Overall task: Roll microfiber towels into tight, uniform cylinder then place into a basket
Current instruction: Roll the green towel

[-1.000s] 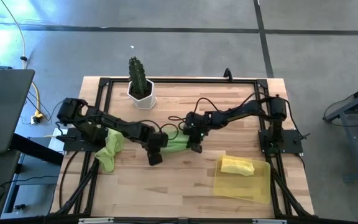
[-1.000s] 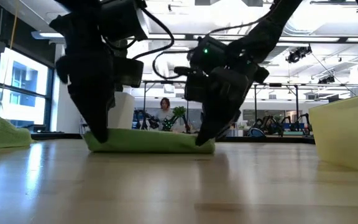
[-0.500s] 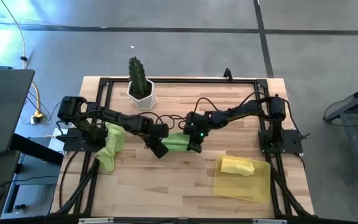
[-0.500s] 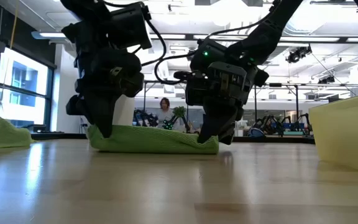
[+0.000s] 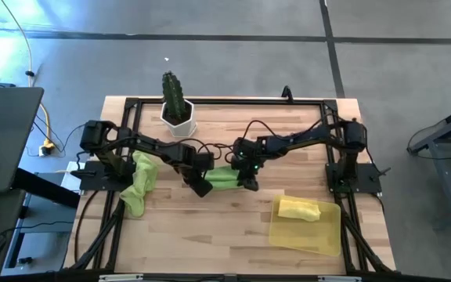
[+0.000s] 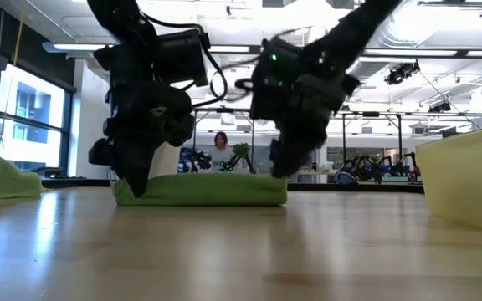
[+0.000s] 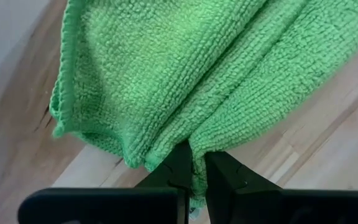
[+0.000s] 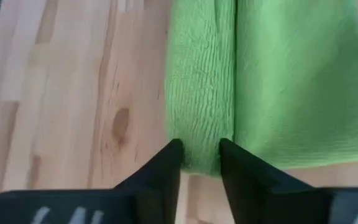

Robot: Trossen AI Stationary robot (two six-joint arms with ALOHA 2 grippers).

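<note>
One towel basketed, second mid-roll.
We pinch the soft lime-green microfiber towel (image 5: 222,177) at frame centre with the left gripper (image 5: 199,187); right gripper (image 5: 250,183) jaws parted; a bright yellow roll (image 5: 298,209) lies in the translucent yellow plastic basket (image 5: 319,237).

Both my arms reach in toward the worktop's middle, wrists bent downward. Left pincer (image 5: 200,186) sits left of centre, fingertips down at the surface, its fingers (image 7: 180,168) pressed nearly together with a thin fold of green cloth nipped between them. Right pincer (image 5: 250,183) is just right of it, fingers (image 8: 166,163) parted by a narrow gap, straddling a cloth edge.
</note>
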